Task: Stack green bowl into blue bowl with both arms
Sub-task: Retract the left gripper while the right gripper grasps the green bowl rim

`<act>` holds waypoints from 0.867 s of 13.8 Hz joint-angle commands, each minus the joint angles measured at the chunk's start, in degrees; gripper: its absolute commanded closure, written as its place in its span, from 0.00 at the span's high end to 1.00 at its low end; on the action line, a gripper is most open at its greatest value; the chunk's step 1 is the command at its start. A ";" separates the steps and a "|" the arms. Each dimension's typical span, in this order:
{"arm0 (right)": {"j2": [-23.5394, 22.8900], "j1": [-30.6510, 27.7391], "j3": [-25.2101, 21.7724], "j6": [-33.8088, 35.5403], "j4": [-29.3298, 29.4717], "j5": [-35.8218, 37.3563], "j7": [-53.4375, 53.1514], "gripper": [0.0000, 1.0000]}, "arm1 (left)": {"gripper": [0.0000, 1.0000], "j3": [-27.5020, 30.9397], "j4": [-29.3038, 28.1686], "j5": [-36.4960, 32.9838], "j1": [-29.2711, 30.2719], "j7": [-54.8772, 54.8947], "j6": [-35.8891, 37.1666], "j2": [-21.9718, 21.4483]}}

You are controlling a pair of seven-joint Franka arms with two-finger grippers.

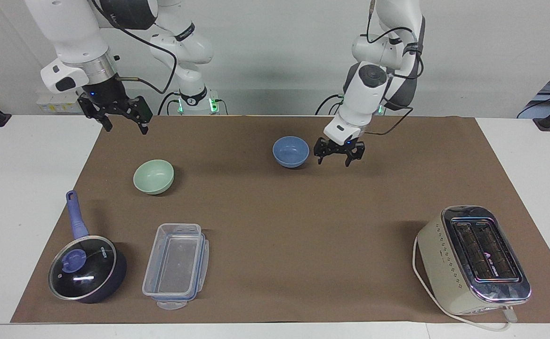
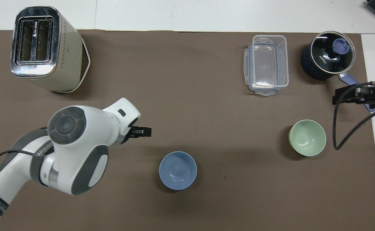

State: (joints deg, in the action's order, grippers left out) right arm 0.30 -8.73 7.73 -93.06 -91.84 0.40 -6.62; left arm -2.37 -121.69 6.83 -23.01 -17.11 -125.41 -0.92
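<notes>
Brown mat (image 1: 275, 235) | green bowl (image 1: 153, 176), blue bowl (image 1: 291, 151) upright, apparently apart

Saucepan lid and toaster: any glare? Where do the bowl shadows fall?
Facing view: a bright streak on the saucepan lid, highlights on the toaster chrome. Overhead view: a glint on the lid too; soft shadows hug the blue bowl and green bowl on the left arm's side.

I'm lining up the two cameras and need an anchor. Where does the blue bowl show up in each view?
Facing view: the small round periwinkle-blue bowl sits upper centre on the brown mat, beside the left gripper.
Overhead view: the same bowl sits lower centre, standing alone.
Shared landmark: the cream two-slot toaster, at the left arm's end, farther from the robots than the bowl.
</notes>
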 commanded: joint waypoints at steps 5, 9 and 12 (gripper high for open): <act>2.16 -2.96 0.18 -12.21 -13.87 -0.57 4.15 1.00 | 1.00 -0.44 14.96 -2.16 16.31 13.32 18.16 0.39; 1.64 -6.73 0.18 -21.62 -22.75 -0.66 10.65 1.00 | 1.00 -0.35 23.50 -5.34 19.49 17.81 29.50 0.74; 0.67 -9.90 0.18 -29.00 -30.31 -0.66 14.00 1.00 | 1.00 -0.35 29.91 -7.18 19.58 17.90 38.46 1.01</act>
State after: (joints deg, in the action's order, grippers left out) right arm 0.14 -16.66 7.63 -117.39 -116.64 0.40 4.67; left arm -2.10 -96.89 1.67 -4.01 0.23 -92.92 -0.96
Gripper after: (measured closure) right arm 0.000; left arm 0.000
